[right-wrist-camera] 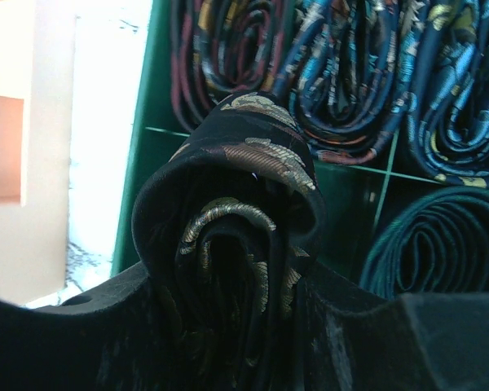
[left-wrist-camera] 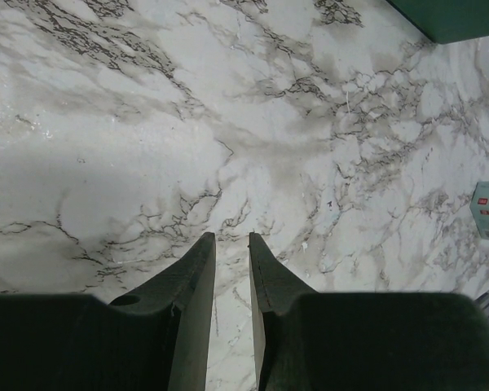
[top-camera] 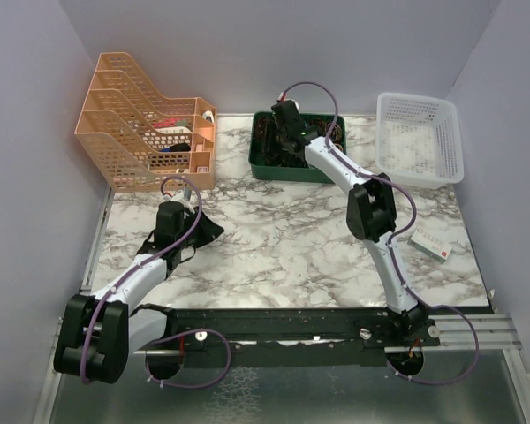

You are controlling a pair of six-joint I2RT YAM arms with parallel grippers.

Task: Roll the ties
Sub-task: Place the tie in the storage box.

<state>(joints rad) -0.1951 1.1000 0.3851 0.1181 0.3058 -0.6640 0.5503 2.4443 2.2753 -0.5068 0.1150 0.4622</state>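
I'm gripping a rolled black gold-flecked fabric tie [right-wrist-camera: 228, 179] in the right tool [right-wrist-camera: 232, 281] over the green divided tray [right-wrist-camera: 143, 163]; only stowing looks left. Left tool [left-wrist-camera: 232, 240] is hanging slightly parted, empty.

Right gripper [right-wrist-camera: 236, 281] is clamped on a rolled black tie [right-wrist-camera: 244, 163] with a gold pattern, its coiled end facing the camera. A green tray [right-wrist-camera: 138, 187] lies behind it. Its compartments hold a blue patterned roll [right-wrist-camera: 350, 73], a maroon-striped roll [right-wrist-camera: 208, 57] and a teal roll [right-wrist-camera: 440, 236]. At left are a marble table [right-wrist-camera: 98, 122] and an orange rack [right-wrist-camera: 4, 147].
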